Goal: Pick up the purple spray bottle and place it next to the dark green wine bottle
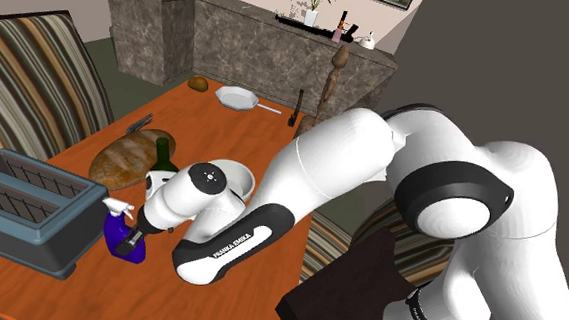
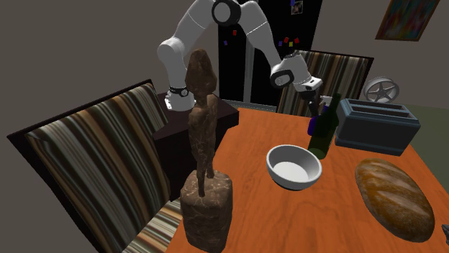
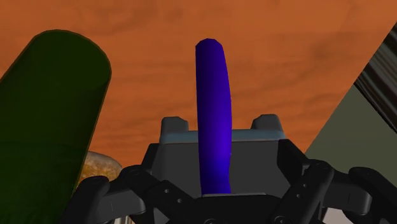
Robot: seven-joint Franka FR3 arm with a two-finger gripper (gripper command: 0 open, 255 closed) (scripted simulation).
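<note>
Purple spray bottle (image 1: 128, 244) (white trigger head) upright — near dark green wine bottle (image 1: 165, 157).

Soft, even light comes from overhead in the shoulder view. The white arm (image 1: 332, 167) is brightest on its upper curves and greys toward its undersides. The orange table (image 1: 264, 133) around the gripper (image 1: 131, 238) is evenly lit, without hard shadows or glare. The second exterior view is dimmer, the walls behind the gripper a dull grey. In the wrist view the table beyond the gripper glows warm, the green bottle (image 3: 51, 114) beside it is dark and nearly flat in tone, and the purple bottle (image 3: 213, 114) darkens toward its edges.
</note>
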